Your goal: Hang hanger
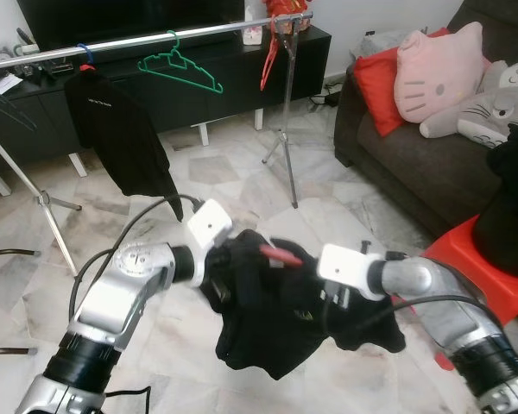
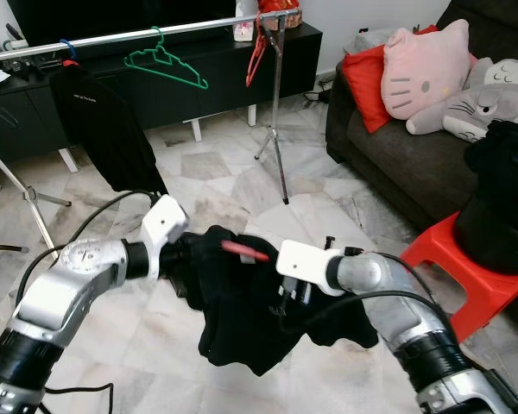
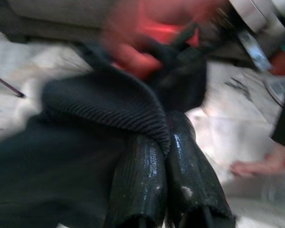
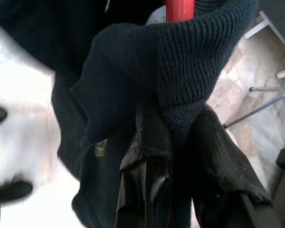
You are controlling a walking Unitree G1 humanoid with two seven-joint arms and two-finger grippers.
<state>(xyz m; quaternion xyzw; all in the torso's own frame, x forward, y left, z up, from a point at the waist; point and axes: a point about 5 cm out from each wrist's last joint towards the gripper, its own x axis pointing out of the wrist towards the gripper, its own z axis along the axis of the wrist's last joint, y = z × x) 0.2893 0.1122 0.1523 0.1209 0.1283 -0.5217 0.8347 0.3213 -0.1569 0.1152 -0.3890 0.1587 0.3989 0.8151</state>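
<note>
Both the left hand [image 1: 227,259] and right hand [image 1: 306,289] pinch the black shirt [image 1: 272,319], whose red hanger [image 1: 279,254] could slip out.

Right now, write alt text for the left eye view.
Two silver arms hold a black knit garment on a red plastic hanger between them, above a marble floor. Behind stands a metal clothes rail with a green hanger and a hung black shirt.
</note>
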